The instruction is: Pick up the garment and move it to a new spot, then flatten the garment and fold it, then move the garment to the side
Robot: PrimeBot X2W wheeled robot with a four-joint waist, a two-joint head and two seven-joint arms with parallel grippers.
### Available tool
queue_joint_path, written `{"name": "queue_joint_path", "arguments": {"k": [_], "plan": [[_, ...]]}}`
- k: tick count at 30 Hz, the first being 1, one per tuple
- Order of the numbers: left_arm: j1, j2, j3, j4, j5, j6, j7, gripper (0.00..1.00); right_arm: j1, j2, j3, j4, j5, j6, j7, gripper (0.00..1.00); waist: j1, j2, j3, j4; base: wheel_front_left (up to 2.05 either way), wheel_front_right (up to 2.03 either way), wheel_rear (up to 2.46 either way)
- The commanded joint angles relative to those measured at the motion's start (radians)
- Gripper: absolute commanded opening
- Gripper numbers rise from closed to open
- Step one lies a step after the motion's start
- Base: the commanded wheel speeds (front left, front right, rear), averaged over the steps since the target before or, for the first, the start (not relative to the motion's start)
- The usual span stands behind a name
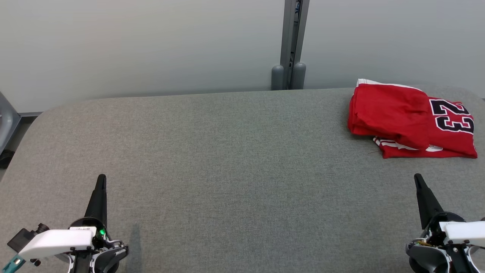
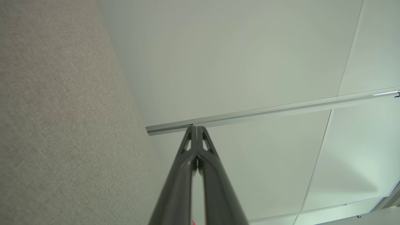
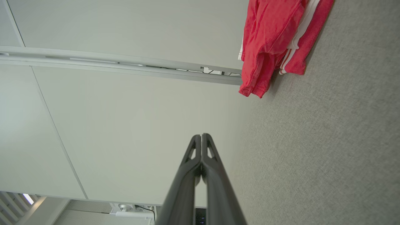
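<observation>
Garment (image 1: pixel 411 119): a red jersey in loose folds at the far right of the worktop (image 1: pixel 227 151), near the rear edge. Its long axis runs roughly left to right, with the numbered panel at the right end.

Right pincer (image 1: pixel 418 177): fingers together, holding nothing, raised well above the table at the near right. The garment lies straight ahead of it, clear of the tips.

Left pincer (image 1: pixel 101 177): fingers together, holding nothing, well apart from the garment across the worktop.

The right arm is the nearer. Judgement: a forward reach by that arm meets the garment's near long edge first, and the pincer must part before any grasp.
</observation>
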Motion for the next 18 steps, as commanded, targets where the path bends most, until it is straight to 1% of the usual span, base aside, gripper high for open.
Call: {"name": "queue_joint_path", "arguments": {"k": [1,10,18], "plan": [[-0.02,0.006,0.005,-0.004,-0.016,-0.002,0.005,0.0,-0.013,-0.007,-0.006,0.0,0.021,0.0,0.009,0.0,0.0,-0.0001,0.0,0.0,0.0,0.0,0.0],[-0.029,0.006,0.011,-0.003,-0.077,-0.002,0.023,0.0,-0.021,-0.006,-0.013,0.006,0.086,0.0,0.027,0.0,0.0,-0.0001,0.002,-0.004,0.0,0.0,0.0],[-0.026,0.006,0.011,-0.003,-0.078,-0.002,0.025,0.0,-0.018,-0.004,-0.014,0.006,0.084,0.0,0.028,0.0,0.0,-0.0001,0.002,-0.004,0.0,0.0,0.0]]}}
